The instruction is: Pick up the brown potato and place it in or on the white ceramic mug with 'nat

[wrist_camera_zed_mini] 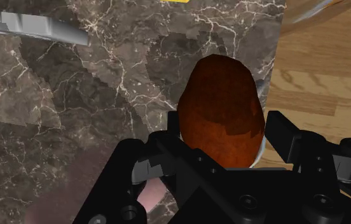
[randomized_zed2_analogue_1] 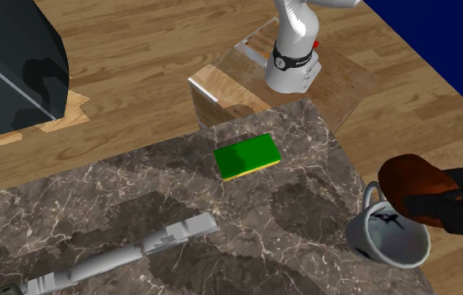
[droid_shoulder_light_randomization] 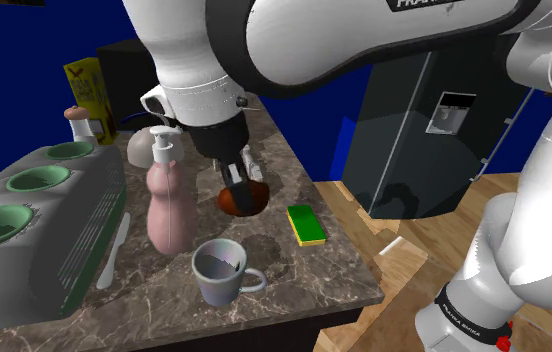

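My black gripper [droid_shoulder_light_randomization: 241, 192] is shut on the reddish-brown potato [droid_shoulder_light_randomization: 240, 201] and holds it in the air above the marble counter [droid_shoulder_light_randomization: 334, 265]. In the wrist view the potato [wrist_camera_zed_mini: 222, 111] sticks out past the fingers [wrist_camera_zed_mini: 280, 132] that clasp it on both sides. The white mug [droid_shoulder_light_randomization: 223, 272] stands upright near the counter's front edge, handle toward the shoulder view's right. In the second exterior view the potato [randomized_zed2_analogue_1: 413, 183] hangs over the mug's [randomized_zed2_analogue_1: 387, 237] rim, with the gripper [randomized_zed2_analogue_1: 427, 201] reaching in from the right.
A pink pump bottle [droid_shoulder_light_randomization: 167, 205] stands close beside the gripper. A green sponge [droid_shoulder_light_randomization: 306, 225] [randomized_zed2_analogue_1: 247, 156] lies near the counter's edge. A grey knife [randomized_zed2_analogue_1: 121, 256] lies by a dish rack holding green bowls [droid_shoulder_light_randomization: 24, 180]. A black fridge [droid_shoulder_light_randomization: 434, 130] stands on the wood floor.
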`<action>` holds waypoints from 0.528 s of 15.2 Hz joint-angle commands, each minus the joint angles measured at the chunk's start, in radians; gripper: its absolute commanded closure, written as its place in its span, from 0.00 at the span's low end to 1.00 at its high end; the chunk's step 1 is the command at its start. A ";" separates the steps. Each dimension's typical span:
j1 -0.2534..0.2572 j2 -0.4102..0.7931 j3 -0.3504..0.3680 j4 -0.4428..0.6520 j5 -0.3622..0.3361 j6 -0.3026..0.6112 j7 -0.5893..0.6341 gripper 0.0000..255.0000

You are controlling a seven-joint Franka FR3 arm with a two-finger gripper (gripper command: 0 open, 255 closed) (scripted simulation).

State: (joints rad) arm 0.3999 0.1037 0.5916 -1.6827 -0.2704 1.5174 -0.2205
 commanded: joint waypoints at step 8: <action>0.064 0.083 0.036 0.039 -0.025 0.004 0.111 1.00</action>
State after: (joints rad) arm 0.4641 0.1870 0.6276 -1.6302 -0.2955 1.5085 -0.1143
